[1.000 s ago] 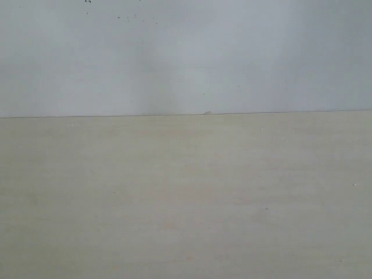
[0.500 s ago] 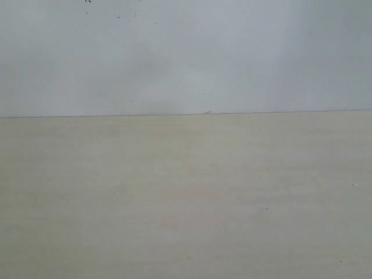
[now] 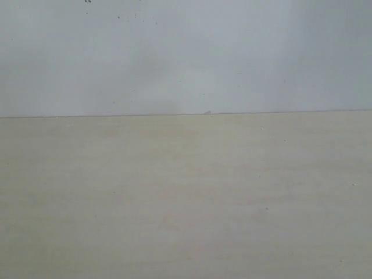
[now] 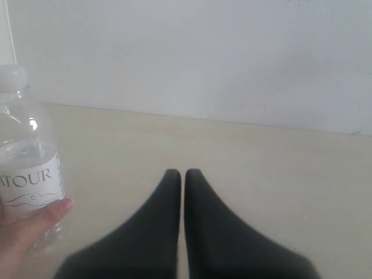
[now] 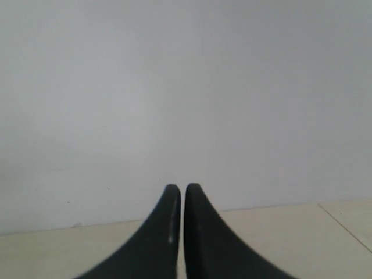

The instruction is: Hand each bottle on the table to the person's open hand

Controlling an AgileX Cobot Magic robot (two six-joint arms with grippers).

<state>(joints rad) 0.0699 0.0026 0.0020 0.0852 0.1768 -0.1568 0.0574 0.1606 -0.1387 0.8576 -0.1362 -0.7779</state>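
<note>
A small clear water bottle [image 4: 26, 151] with a white cap and white label shows at the edge of the left wrist view, held upright by a person's hand [image 4: 23, 229] on the pale beige table [image 4: 279, 174]. My left gripper [image 4: 182, 172] is shut with nothing between its black fingers, apart from the bottle and to its side. My right gripper [image 5: 182, 188] is shut and empty too, pointing at the grey wall over the table [image 5: 279, 226]. The exterior view holds only bare table [image 3: 186, 197] and wall. The bluish bottle and the milk tea bottle are out of view.
A plain grey wall [image 3: 186, 58] rises behind the table's far edge. A table corner or seam [image 5: 343, 224] shows in the right wrist view.
A faint shadow on the wall shifts slightly between frames. Nothing else differs in the exterior view.
</note>
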